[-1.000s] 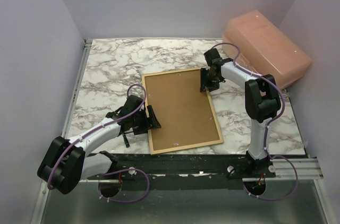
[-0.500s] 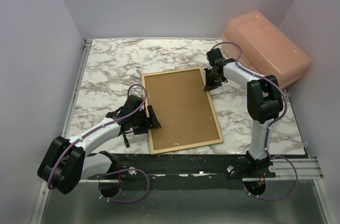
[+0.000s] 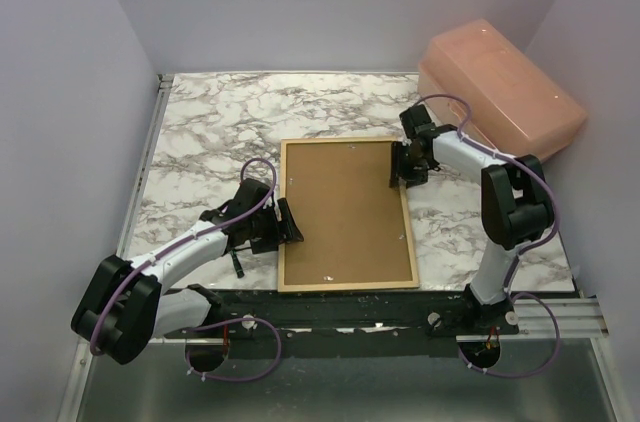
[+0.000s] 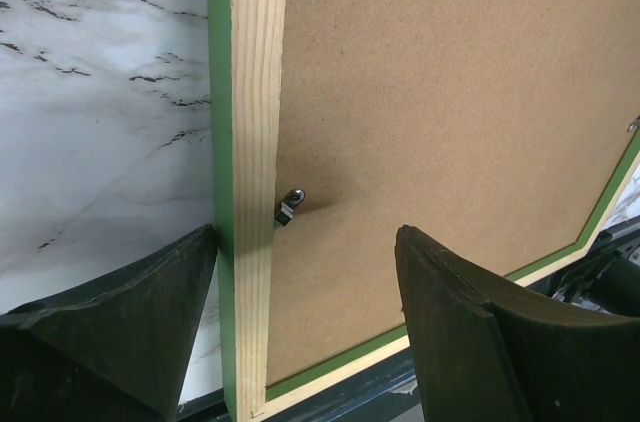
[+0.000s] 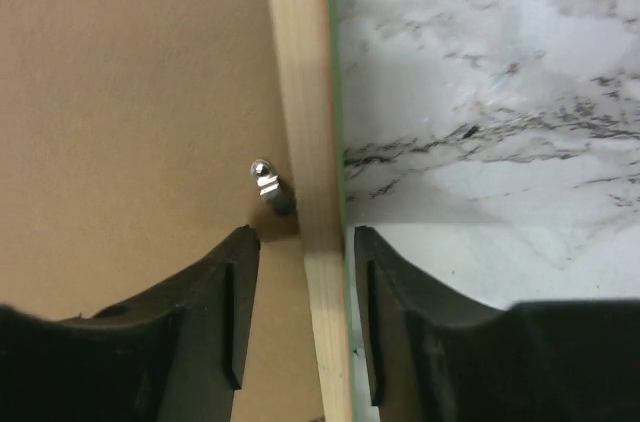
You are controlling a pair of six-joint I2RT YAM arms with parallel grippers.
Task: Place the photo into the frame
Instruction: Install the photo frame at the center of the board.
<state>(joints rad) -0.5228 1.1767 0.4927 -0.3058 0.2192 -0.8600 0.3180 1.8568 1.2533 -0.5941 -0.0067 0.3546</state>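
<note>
Left fingers (image 4: pixel 100 332) are standing wide apart, gripping nothing and straddling the left rail of the frame (image 4: pixel 250 92). It is lying face down mid-picture on the desk (image 3: pixel 200 132), a brown backing board (image 4: pixel 450 92) inside. Right fingers (image 5: pixel 200 322) are narrowly bracketing the right rail; I cannot tell whether they are pinching it. Bare marble is stretching beyond, up to a pink box (image 3: pixel 500 92) at upper right.

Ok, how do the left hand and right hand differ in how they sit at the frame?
The black left hand stands wide open across the left rail of the pale-wood, green-faced frame; the black right hand is narrowly parted around the right rail. The left hand sits mid-rail, the right hand nearer the far end. Both have one finger over the brown backing board and one over the marble tabletop.
</note>
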